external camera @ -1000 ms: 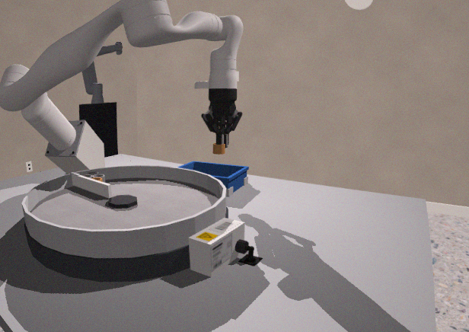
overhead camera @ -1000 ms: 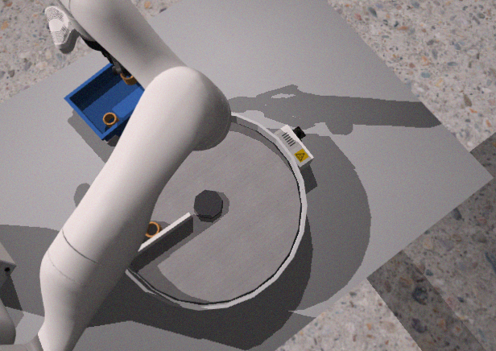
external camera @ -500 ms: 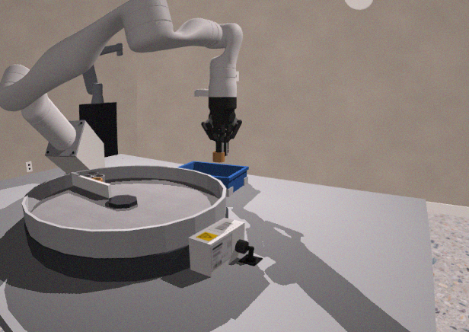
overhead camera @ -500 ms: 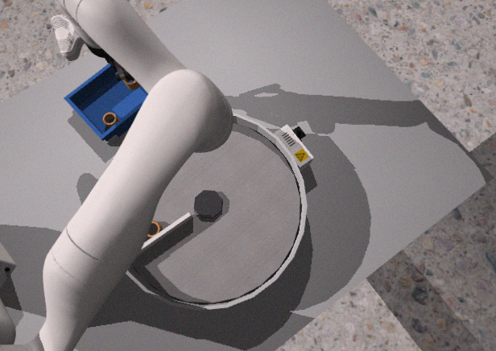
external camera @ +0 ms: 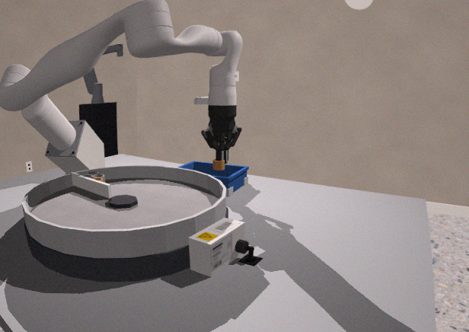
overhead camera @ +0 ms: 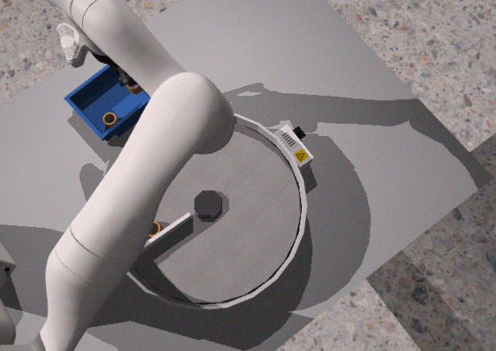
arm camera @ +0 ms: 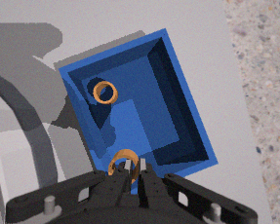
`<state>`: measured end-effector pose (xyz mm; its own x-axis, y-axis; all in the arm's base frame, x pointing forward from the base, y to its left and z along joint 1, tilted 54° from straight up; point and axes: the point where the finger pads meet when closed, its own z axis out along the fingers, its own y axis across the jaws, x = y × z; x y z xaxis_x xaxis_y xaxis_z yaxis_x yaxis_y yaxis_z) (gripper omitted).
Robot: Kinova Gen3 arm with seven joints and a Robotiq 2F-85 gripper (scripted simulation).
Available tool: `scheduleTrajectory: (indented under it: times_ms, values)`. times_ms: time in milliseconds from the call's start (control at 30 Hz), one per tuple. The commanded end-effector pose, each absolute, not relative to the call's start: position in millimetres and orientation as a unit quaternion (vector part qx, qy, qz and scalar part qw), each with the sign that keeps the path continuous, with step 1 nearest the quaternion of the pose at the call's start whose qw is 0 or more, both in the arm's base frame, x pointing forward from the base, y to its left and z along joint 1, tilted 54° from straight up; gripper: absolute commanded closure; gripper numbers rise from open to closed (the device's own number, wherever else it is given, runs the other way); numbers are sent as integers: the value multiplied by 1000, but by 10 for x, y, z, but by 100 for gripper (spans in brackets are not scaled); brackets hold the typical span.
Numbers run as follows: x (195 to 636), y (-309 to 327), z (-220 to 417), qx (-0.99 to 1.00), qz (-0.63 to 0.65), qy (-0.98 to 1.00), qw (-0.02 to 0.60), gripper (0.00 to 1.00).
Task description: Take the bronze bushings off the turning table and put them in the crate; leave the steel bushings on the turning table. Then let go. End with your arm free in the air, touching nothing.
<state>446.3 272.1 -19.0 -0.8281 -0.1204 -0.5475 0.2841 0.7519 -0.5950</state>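
My gripper is shut on the wall of a bronze bushing. It holds the bushing upright just inside the top of the blue crate, at one end. A second bronze bushing lies on the crate floor at the other end. Another bronze bushing sits on the turning table behind the white bar. My arm hides the rest of that spot.
A dark octagonal hub sits at the middle of the turning table. A white sensor box stands at the table's rim. My arm's base and a black box stand at the back left.
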Motion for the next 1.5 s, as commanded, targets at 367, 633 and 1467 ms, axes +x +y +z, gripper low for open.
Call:
scheduleTrajectory:
  times_ms: [367, 633, 1467]
  values:
    - [4502, 2667, -243, 46, -349, 890, 289, 100]
    - [4502, 2667, -243, 46, -349, 890, 289, 100]
    - [4575, 2567, -333, 46, -349, 890, 289, 100]
